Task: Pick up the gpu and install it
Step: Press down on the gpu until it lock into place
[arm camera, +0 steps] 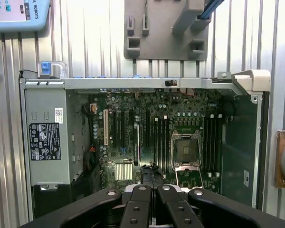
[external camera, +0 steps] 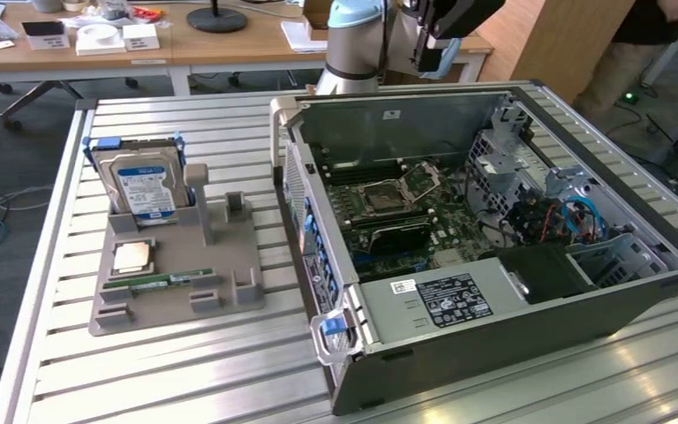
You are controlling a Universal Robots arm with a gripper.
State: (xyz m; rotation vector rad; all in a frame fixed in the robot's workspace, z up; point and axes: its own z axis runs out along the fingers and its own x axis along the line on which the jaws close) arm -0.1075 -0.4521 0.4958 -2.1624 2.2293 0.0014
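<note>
The gpu [external camera: 390, 233] is a dark flat card standing in a slot on the motherboard [external camera: 416, 208] inside the open PC case [external camera: 315, 177]. From the wrist view the gpu [arm camera: 136, 142] appears edge-on as a thin dark strip among the expansion slots. My gripper [external camera: 434, 55] hangs high over the far edge of the case, well clear of the card. Its black fingers [arm camera: 138, 204] are pressed together, so the gripper [arm camera: 151, 175] is shut with nothing in it.
A grey fixture [external camera: 180, 296] on the slatted table at the exterior view's left holds a blue-labelled hard drive [external camera: 145, 185], a CPU [external camera: 134, 257] and a RAM stick [external camera: 160, 283]. Its two upright posts [external camera: 201, 201] stand bare. A person [external camera: 651, 31] stands at the far right.
</note>
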